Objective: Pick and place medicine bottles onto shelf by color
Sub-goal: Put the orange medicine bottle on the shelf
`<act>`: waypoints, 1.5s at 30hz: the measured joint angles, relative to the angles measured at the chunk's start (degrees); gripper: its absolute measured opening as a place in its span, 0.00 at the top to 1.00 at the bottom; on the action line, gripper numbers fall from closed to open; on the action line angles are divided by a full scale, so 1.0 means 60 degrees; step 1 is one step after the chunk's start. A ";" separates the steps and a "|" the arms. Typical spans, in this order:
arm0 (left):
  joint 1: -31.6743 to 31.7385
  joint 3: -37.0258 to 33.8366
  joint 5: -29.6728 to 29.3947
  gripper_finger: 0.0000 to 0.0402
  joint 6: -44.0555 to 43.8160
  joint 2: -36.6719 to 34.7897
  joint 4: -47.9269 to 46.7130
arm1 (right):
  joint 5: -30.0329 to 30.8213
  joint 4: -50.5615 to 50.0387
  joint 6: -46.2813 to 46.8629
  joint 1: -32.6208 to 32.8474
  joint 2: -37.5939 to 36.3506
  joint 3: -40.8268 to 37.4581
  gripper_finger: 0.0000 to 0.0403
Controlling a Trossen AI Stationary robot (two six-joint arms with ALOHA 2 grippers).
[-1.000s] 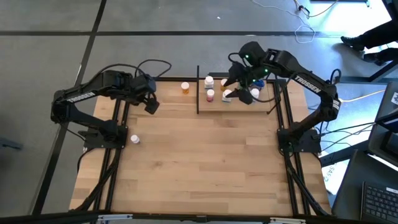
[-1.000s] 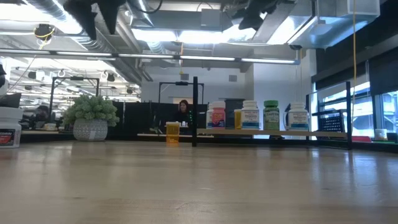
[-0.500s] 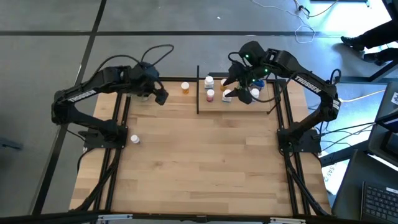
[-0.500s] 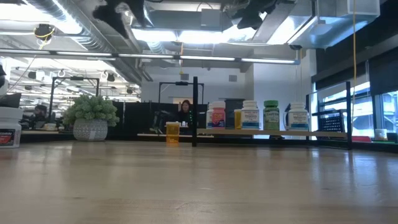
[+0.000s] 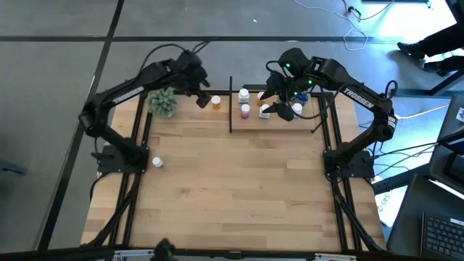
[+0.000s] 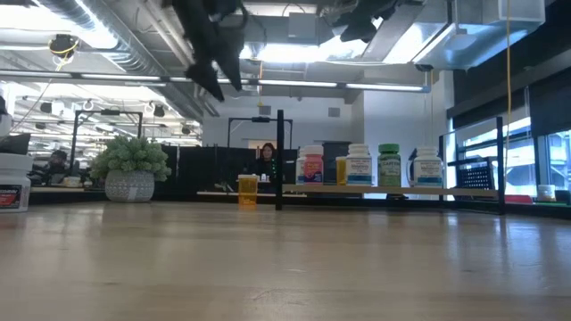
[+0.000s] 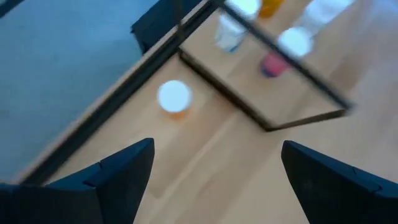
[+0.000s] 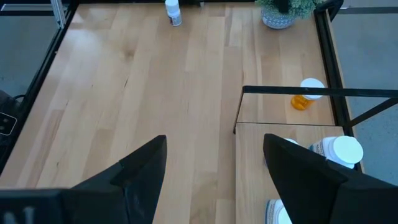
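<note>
White bottle (image 5: 156, 162) is waiting alone on the near tabletop (image 5: 239, 188), still to be sorted. Farther off, the left gripper (image 5: 203, 101) is hovering, jaws open, beside an orange bottle (image 5: 216, 102); the right gripper (image 5: 283, 110), jaws open and empty, is hanging over the shelf (image 5: 308, 122), several bottles already standing there.

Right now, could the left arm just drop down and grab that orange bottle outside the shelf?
Probably yes. The left gripper hangs open close by the orange bottle, which stands alone on bare wood, clear of the shelf post.
</note>
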 joint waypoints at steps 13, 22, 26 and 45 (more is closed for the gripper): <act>0.0744 0.0000 0.0005 0.14 0.4019 0.1641 0.0694 | 0.0000 0.0076 0.0000 -0.0002 0.0000 0.0000 0.33; 0.0739 0.0000 0.0035 0.14 0.5988 0.2951 0.1296 | 0.0004 0.0358 0.0004 -0.0004 0.0000 -0.0004 0.33; 0.0865 0.0000 0.0790 0.14 0.6935 0.3393 0.1396 | 0.0004 0.0401 0.0004 -0.0004 0.0000 -0.0004 0.33; 0.1415 0.0004 0.1607 0.14 0.7047 0.4750 0.2390 | 0.0007 0.0517 0.0040 -0.0004 0.0000 -0.0004 0.33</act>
